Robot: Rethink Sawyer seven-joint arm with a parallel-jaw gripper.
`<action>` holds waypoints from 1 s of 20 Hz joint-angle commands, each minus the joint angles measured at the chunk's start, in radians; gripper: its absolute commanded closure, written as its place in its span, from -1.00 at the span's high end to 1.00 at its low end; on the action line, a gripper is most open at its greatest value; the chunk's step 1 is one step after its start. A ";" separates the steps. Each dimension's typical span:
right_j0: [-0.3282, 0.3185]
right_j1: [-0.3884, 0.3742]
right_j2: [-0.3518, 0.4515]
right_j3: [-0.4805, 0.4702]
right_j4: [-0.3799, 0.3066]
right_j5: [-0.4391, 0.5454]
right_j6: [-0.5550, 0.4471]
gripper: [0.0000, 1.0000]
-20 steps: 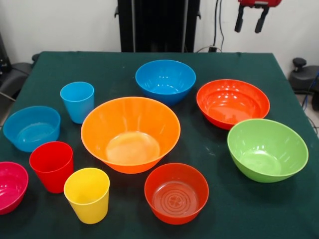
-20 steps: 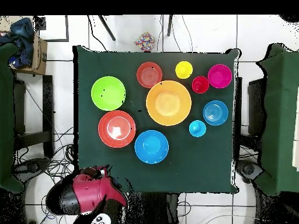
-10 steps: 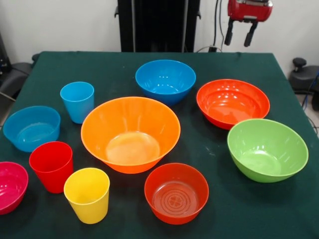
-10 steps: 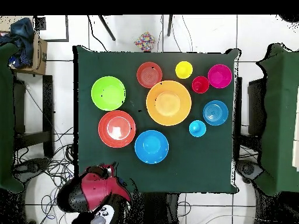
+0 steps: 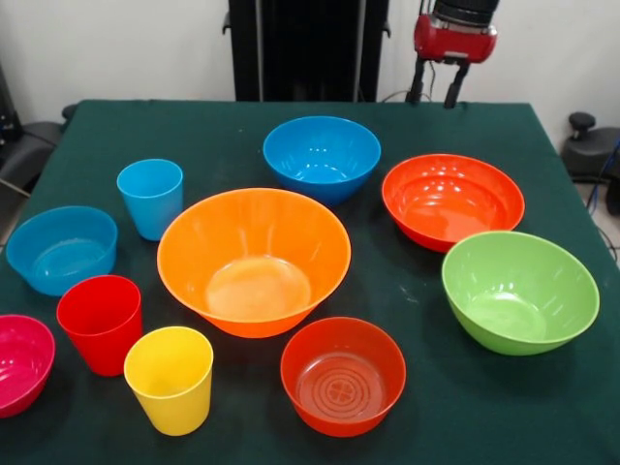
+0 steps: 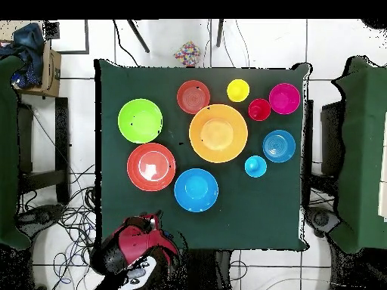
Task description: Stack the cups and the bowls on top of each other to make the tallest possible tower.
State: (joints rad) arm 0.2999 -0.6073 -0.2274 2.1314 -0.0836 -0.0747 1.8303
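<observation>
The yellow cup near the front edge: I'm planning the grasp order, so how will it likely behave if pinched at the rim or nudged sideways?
The yellow cup looks like thin glossy plastic, so probably light, and possibly slippery under the fingers. It is tall, standing upright on its narrower base, so a sideways nudge may tip it rather than slide it. Its open rim might flex slightly when pinched.

We see seven bowls and three cups standing singly on the table (image 5: 194, 126), nothing in or on anything else; sides are as in the front view.

The biggest bowl (image 5: 254, 262) sits mid-table. Behind it, toward the far edge, we find the far bowl (image 5: 322, 157), and to that one's right the wide bowl (image 5: 452, 201). The right-edge bowl (image 5: 519, 291) lies before the wide bowl. The near bowl (image 5: 343, 375) sits before the biggest bowl, by the near edge. Left of the biggest bowl stands the far cup (image 5: 150, 198). The left-edge bowl (image 5: 61, 249) is before and left of it, and the middle cup (image 5: 100, 323) is before that bowl. The near cup (image 5: 170, 379) stands to that cup's right, closer to the near edge. The corner bowl (image 5: 19, 363) fills the near left corner.
</observation>
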 commanded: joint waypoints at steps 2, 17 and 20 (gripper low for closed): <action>-0.069 0.028 0.051 0.014 -0.117 -0.075 0.087 1.00; -0.064 0.173 -0.014 -0.030 -0.187 -0.207 0.114 1.00; -0.043 0.205 -0.030 -0.039 -0.171 -0.231 0.118 1.00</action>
State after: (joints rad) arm 0.2308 -0.4896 -0.2928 2.1328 -0.2312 -0.2407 1.8303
